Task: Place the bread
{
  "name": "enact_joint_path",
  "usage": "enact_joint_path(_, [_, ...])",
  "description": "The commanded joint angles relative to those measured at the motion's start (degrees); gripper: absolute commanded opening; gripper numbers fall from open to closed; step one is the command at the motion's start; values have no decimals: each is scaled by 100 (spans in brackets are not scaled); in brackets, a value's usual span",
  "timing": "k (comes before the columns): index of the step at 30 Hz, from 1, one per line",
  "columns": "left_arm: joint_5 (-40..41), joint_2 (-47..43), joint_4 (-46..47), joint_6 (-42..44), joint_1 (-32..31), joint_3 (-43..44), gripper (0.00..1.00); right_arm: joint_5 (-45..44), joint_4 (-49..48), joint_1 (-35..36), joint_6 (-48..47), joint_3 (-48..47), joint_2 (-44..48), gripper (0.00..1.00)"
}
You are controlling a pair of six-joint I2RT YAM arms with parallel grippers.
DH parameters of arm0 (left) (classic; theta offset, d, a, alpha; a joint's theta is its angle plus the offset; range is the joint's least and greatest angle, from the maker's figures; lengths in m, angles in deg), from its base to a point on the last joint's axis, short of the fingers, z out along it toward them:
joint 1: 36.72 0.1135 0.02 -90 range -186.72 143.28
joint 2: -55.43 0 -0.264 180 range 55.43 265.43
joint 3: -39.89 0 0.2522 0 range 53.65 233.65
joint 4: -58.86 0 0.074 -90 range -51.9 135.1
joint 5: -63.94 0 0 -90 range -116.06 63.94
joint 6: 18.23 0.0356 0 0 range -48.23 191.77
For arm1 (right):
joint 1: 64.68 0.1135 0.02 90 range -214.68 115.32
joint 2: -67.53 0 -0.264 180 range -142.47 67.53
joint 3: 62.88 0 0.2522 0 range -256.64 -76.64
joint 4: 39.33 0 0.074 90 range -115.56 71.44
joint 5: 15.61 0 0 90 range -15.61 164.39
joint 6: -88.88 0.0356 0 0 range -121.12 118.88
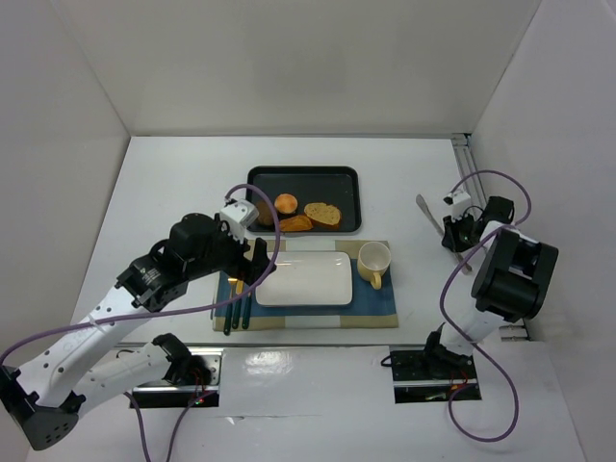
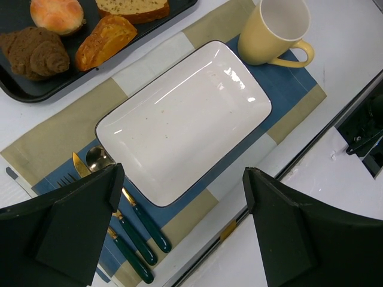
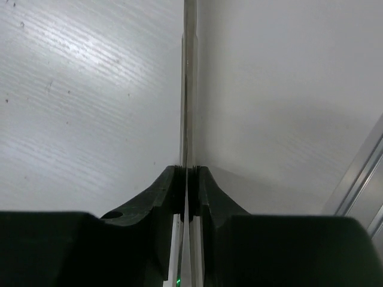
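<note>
Your right tool (image 3: 187, 179) is clamped on a thin silver metal utensil (image 3: 189, 89), whose long axis runs straight ahead of it. The bread pieces (image 1: 306, 213) lie in the black rectangular tray (image 1: 303, 170), well to its left. Your left tool (image 2: 182, 185), jaws wide, hangs nearer them, over the white rectangular plate (image 2: 179, 119).

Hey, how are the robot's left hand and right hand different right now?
The left hand is open and empty; the right hand is shut on a thin metal utensil. The left hand hangs over the placemat beside the white plate; the right hand is at the table's right side, away from that setting. Shared: neither touches the bread on the black tray.
</note>
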Motion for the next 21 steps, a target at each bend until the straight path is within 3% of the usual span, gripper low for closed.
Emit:
enact_joint_path(1, [136, 37, 210, 35, -2, -48, 100, 489, 715, -298, 44, -439, 100, 9])
enact_joint_path(8, [347, 91, 210, 35, -2, -48, 100, 2360, 2157, -360, 247, -1326, 1242, 12])
enact_joint_path(16, [594, 143, 157, -18, -2, -101, 100, 3373, 3124, -299, 379, -2179, 2077, 52])
enact_joint_path(21, [708, 196, 157, -18, -2, -101, 100, 3445, 3187, -27, 528, -2391, 2341, 56])
